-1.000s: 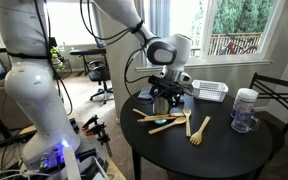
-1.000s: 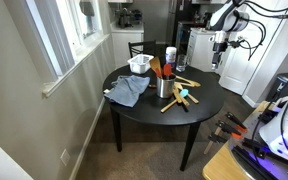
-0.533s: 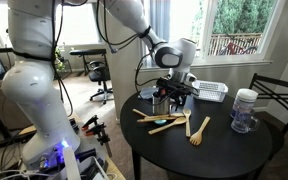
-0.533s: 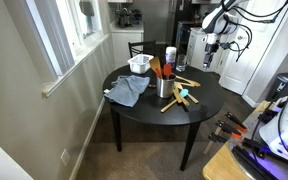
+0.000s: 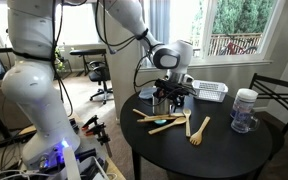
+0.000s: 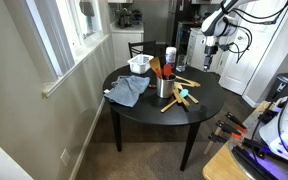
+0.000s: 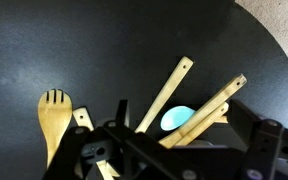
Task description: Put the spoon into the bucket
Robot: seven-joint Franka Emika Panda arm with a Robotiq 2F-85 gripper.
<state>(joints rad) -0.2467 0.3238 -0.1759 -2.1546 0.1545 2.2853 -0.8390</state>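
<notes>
My claw (image 5: 173, 93) hangs spread and empty above the worktop (image 6: 149, 108), lining up over the utensils, by my judgement. The spoon (image 7: 177, 118), turquoise-headed, lies flat among wooden utensils (image 7: 167, 92) low in the wrist view, partly under them. The bucket (image 6: 165, 88) stands upright mid-frame beside them, mouth up to receive it. I can read no writing anywhere.

Blurred and cut off by the wrist view's bottom edge: the end effector (image 7: 169, 152). Hidden behind the end effector: lower ends of the wooden utensils (image 7: 169, 92) and part of the blue spoon (image 7: 180, 118). Plain to see beside the end effector in an exterior view: the bucket (image 5: 162, 103).
</notes>
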